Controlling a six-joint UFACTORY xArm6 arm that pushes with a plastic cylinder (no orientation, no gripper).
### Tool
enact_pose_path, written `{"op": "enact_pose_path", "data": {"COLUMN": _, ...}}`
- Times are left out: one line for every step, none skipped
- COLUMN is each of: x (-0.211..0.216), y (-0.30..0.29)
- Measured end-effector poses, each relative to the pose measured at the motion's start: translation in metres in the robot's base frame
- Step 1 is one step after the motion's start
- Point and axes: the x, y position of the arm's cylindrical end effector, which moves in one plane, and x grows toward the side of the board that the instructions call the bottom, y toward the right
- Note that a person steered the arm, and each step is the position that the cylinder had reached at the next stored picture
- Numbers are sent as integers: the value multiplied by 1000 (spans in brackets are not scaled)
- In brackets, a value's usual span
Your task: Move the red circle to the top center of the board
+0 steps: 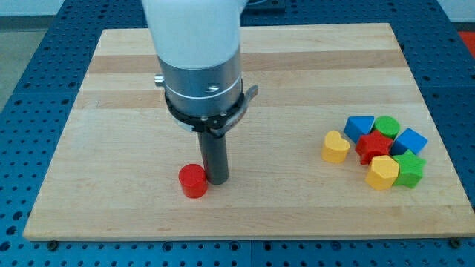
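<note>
- Our tip (217, 181) rests just to the view's right of the red circle (193, 180), touching or nearly so, low on the table (111, 111) left of centre.
- We carry no gripper, only a rod, so nothing spreads or pinches.
- From this side a push would likely send the circle leftward, not toward the top centre.
- An off-centre contact could let it roll away sideways.
</note>
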Motion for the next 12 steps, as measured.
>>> {"op": "enact_pose_path", "data": {"x": 12, "y": 40}}
{"op": "enact_pose_path", "data": {"x": 35, "y": 46}}
{"op": "enact_pose_path", "data": {"x": 27, "y": -6}}
{"op": "enact_pose_path", "data": {"x": -36, "y": -25}}
{"op": "enact_pose_path", "data": {"x": -97, "y": -26}}
{"op": "enact_pose_path", "data": {"x": -93, "y": 6}}
{"op": "enact_pose_path", "data": {"x": -56, "y": 54}}
{"op": "enact_pose_path", "data": {"x": -5, "y": 58}}
{"op": "enact_pose_path", "data": {"x": 27, "y": 15}}
{"op": "enact_pose_path", "data": {"x": 36, "y": -38}}
{"op": "enact_pose_path", "data": {"x": 9, "y": -59}}
{"op": "enact_pose_path", "data": {"x": -37, "y": -51}}
